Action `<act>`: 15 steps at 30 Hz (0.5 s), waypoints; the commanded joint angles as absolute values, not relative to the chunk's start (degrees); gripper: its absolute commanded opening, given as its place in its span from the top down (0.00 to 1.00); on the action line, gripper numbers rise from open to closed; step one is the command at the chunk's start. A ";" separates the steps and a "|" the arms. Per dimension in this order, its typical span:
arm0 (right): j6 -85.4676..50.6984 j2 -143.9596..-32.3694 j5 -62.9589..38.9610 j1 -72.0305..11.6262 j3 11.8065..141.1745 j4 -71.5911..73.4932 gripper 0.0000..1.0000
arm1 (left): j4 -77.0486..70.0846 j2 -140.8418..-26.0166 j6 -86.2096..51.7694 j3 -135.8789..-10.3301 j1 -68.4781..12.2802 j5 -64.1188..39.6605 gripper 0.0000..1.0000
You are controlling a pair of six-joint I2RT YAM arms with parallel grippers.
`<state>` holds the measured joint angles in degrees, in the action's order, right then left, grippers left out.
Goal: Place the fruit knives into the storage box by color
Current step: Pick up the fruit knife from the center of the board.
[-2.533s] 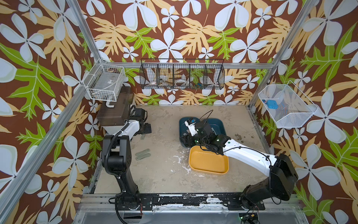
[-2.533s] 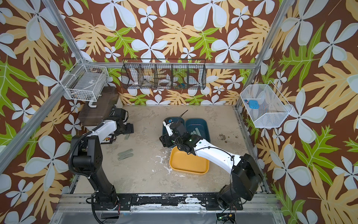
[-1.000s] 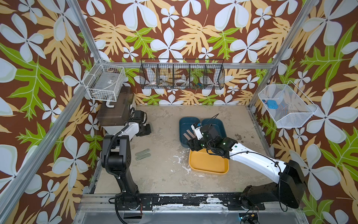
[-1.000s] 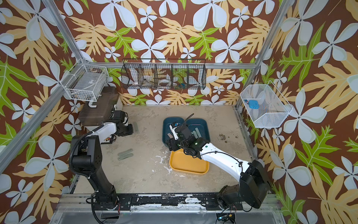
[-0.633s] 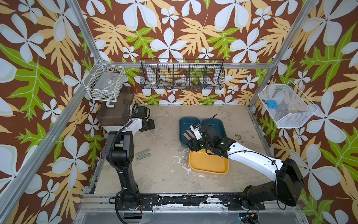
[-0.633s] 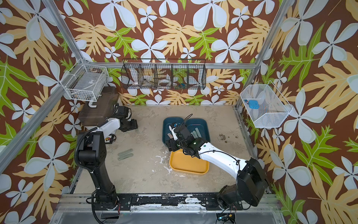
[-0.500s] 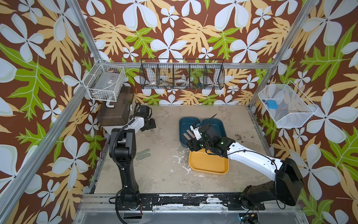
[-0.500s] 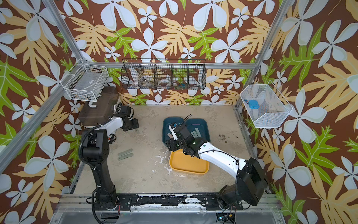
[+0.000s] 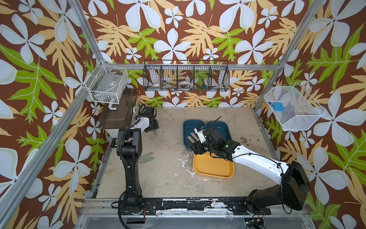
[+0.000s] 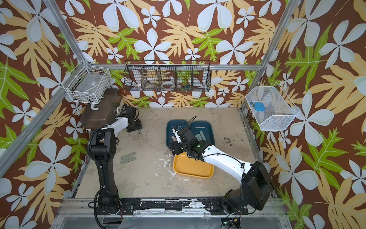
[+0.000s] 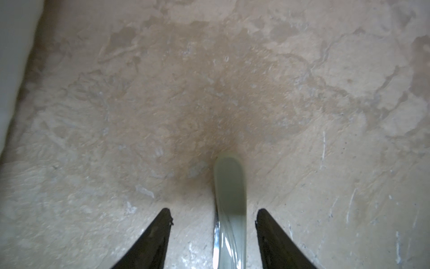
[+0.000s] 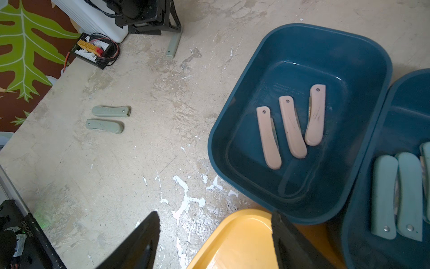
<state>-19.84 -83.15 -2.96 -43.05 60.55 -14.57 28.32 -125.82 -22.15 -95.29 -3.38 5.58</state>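
One flat grey-green fruit knife (image 11: 230, 193) sits loose between my left gripper's (image 11: 213, 209) parted jaws; squeezing off-centre could flick it.

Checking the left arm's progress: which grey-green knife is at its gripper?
The lone knife between the jaws of the open left gripper, by the brown box; the other two lie paired elsewhere.

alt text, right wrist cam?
Three pink knives lie in a dark blue tray, light blue knives in the tray beside it. Two grey-green knives lie on the table; the right gripper, jaws open, hangs at a yellow tray's edge.
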 commanded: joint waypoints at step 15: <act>-19.53 -82.40 -2.71 -43.07 60.73 -13.36 0.24 | 30.16 -127.36 -23.70 -95.20 -5.32 9.47 0.56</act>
